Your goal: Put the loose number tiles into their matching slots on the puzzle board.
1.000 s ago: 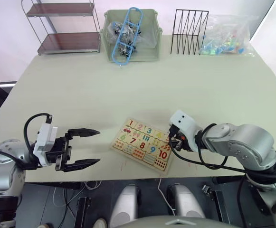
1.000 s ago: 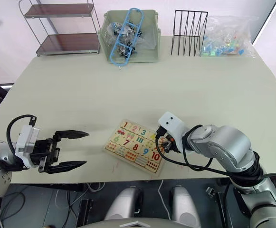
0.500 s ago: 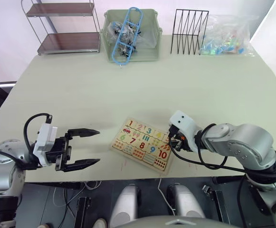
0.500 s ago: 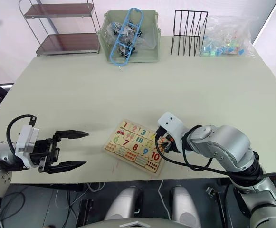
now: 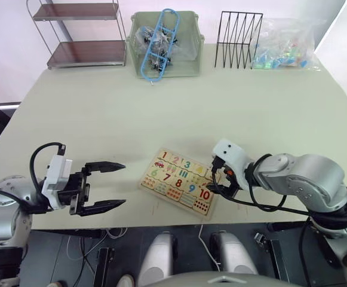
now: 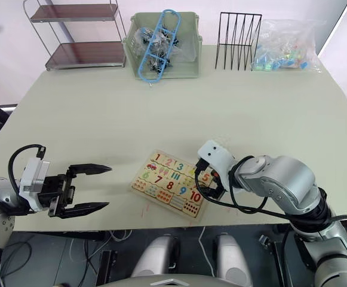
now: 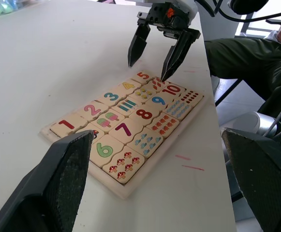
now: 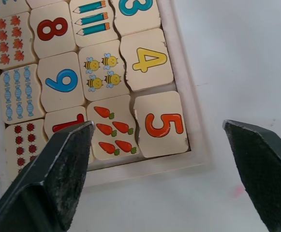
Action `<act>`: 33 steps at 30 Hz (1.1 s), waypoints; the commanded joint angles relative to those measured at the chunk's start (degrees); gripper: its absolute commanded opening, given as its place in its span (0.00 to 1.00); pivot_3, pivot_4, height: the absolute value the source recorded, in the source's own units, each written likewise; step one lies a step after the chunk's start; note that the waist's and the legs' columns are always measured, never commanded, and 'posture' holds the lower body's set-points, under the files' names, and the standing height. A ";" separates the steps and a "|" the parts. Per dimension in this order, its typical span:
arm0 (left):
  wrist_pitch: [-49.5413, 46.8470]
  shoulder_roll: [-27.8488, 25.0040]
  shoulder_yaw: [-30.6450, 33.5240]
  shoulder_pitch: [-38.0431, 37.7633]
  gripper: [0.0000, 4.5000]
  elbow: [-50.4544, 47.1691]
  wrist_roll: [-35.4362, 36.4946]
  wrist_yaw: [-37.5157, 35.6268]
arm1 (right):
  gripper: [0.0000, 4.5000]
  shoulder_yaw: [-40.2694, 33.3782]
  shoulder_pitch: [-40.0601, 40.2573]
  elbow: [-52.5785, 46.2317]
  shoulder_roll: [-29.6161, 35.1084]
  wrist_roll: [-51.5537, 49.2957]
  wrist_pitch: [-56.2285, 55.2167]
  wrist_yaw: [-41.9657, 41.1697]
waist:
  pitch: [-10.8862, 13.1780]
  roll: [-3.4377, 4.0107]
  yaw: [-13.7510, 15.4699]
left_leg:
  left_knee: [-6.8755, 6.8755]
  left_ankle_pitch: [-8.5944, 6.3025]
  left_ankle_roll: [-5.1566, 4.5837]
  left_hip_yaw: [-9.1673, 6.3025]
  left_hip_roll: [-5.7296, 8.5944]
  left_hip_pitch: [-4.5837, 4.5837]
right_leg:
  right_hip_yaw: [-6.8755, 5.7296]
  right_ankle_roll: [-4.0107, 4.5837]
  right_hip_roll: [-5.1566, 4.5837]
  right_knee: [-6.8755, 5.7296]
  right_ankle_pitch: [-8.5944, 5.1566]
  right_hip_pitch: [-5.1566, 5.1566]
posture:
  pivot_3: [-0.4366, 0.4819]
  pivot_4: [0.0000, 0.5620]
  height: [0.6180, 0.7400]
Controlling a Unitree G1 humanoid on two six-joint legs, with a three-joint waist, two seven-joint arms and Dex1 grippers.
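Since the earlier frames the right gripper [image 7: 155, 52] has opened over the 5 tile [image 8: 160, 124], jaws spread and empty. The 5 tile sits seated in the puzzle board [image 5: 178, 182] — placement looks finished; withdrawal is called for. The left gripper [image 5: 104, 186] hangs open, well apart.

Along the far edge of the pale table [image 5: 101, 113] stand a two-tier metal shelf [image 5: 77, 33], a green bin [image 5: 164, 45] holding a blue frame, a black wire rack [image 5: 238, 39] and a clear bag of coloured pieces [image 5: 283, 45].
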State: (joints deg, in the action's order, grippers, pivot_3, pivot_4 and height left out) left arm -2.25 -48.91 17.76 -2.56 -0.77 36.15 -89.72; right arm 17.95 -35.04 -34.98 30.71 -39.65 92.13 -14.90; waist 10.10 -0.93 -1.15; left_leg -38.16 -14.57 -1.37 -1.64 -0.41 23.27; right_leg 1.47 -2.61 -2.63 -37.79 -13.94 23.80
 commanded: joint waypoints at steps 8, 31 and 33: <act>0.24 0.22 0.55 0.12 1.00 -0.84 0.53 0.05 | 0.99 -3.79 3.05 -4.69 5.86 1.82 -9.99 -5.68 | 0.00 0.00 0.13 | -0.07 0.00 0.00 -0.18 0.02 0.48 | -0.21 -0.15 0.00 0.06 0.09 0.36 | 0.48 0.27 1.00; 0.10 0.32 0.24 0.87 1.00 -0.54 0.23 0.30 | 0.01 -6.84 26.02 7.86 1.23 14.57 -61.86 -21.89 | -0.01 -0.02 0.22 | -0.18 0.01 0.00 -0.19 0.03 0.37 | -0.23 -0.17 0.04 -0.03 0.11 0.22 | 0.48 0.27 1.00; 0.05 0.32 0.27 0.69 1.00 -0.71 0.22 0.40 | 0.01 -6.25 26.35 9.33 0.75 15.56 -63.57 -22.67 | -0.01 -0.02 0.27 | -0.20 0.01 0.00 -0.20 0.03 0.32 | -0.24 -0.17 0.04 -0.04 0.11 0.15 | 0.48 0.27 1.00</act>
State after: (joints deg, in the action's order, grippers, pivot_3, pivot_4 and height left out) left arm -2.34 -48.58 17.39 -1.54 -0.51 36.08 -89.50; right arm 12.22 -8.85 -25.33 31.67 -24.68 30.92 -36.62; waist 10.09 -0.95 -0.88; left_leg -38.36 -14.56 -1.37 -1.85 -0.37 23.59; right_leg 1.23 -2.78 -2.59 -37.83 -13.83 23.95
